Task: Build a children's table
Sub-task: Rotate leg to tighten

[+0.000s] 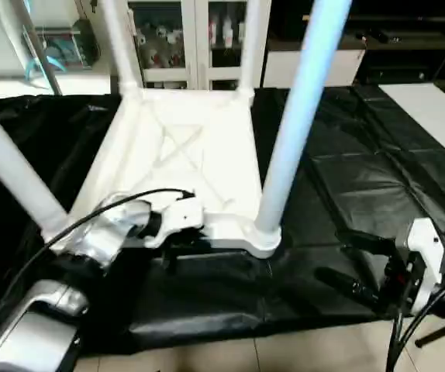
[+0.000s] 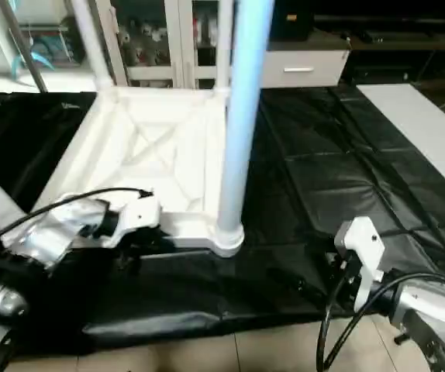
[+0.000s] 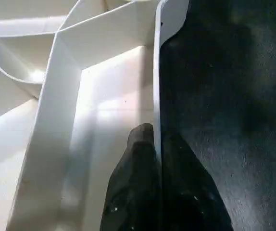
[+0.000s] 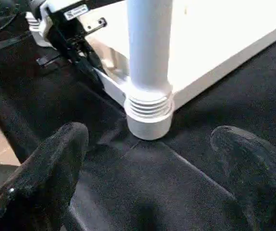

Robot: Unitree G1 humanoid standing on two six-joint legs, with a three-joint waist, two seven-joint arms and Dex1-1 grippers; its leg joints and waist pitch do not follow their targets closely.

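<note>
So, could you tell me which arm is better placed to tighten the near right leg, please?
Probably the right. The right gripper hangs open, its fingers facing that leg, whose threads show above the socket. The left gripper is shut on the tabletop rim.

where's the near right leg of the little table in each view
Left eye view: near right leg, right of centre, rising from the front corner socket.
Right eye view: centre.
Left wrist view: not in it.
Right wrist view: top centre, screwed into the socket.
Shared landmark: that socket.
</note>
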